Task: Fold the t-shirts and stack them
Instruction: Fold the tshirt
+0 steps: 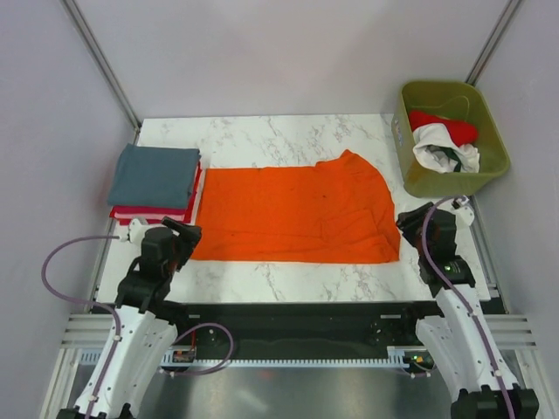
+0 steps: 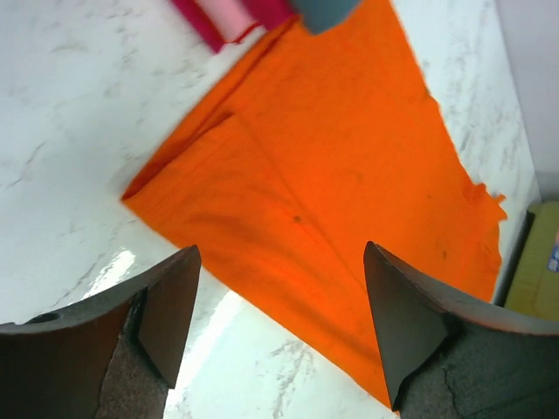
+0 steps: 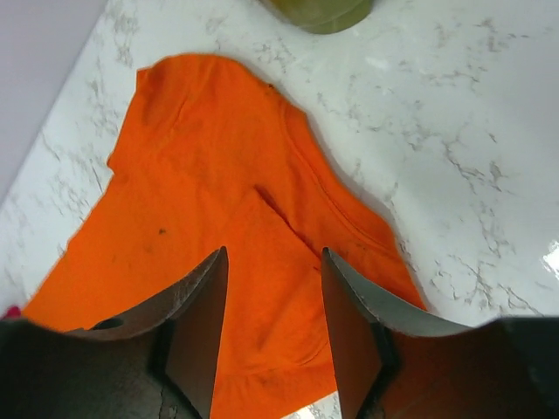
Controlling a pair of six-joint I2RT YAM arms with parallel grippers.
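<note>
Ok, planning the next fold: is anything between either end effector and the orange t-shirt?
Nothing visible. The left end effector and right end effector hang open over opposite ends of the orange t-shirt.

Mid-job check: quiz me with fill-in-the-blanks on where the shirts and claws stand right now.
The t-shirt spread flat on the marble table is ____.
Topping the folded stack is a ____ t-shirt.
The red t-shirt and white t-shirt sit in the olive-green ____.
The left claw and right claw are both ____, holding nothing.
Missing words: orange; grey-blue; bin; open.
</note>
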